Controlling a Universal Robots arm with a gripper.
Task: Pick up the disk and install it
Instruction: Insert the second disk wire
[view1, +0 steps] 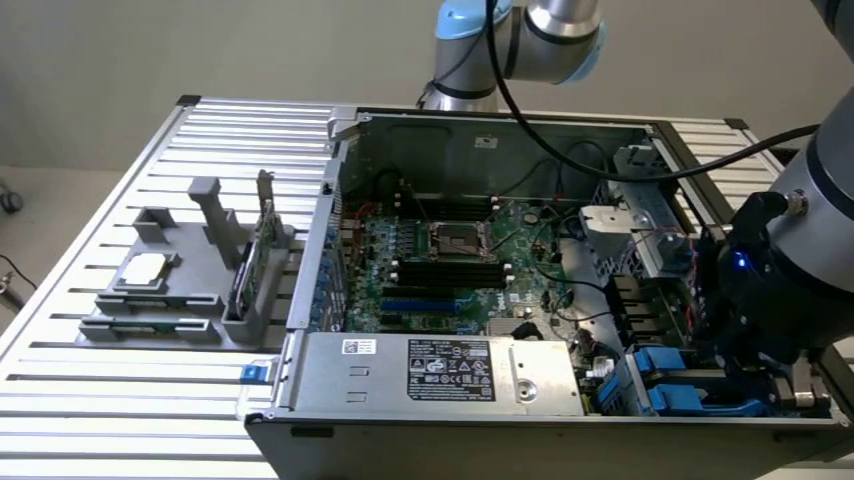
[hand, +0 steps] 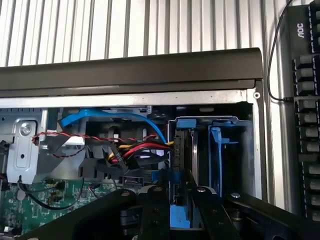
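Observation:
The disk (hand: 180, 150) stands on edge in a slot of the computer's drive bay, its blue carrier frame showing along its edge. My gripper (hand: 180, 197) sits right at the disk's near end, with the blue frame between its black parts. In the exterior view the arm's wrist (view1: 781, 280) hangs over the bay at the case's front corner on the exterior view's right, where blue carrier pieces (view1: 667, 378) show.
Another blue carrier (hand: 216, 150) fills the neighbouring slot. Red, yellow and black cables (hand: 135, 150) and a blue cable (hand: 115, 116) run beside the bay. The case rim (hand: 130, 70) borders it. A grey stand (view1: 200, 290) holds a silver chip (view1: 147, 270) and a green card (view1: 254, 262).

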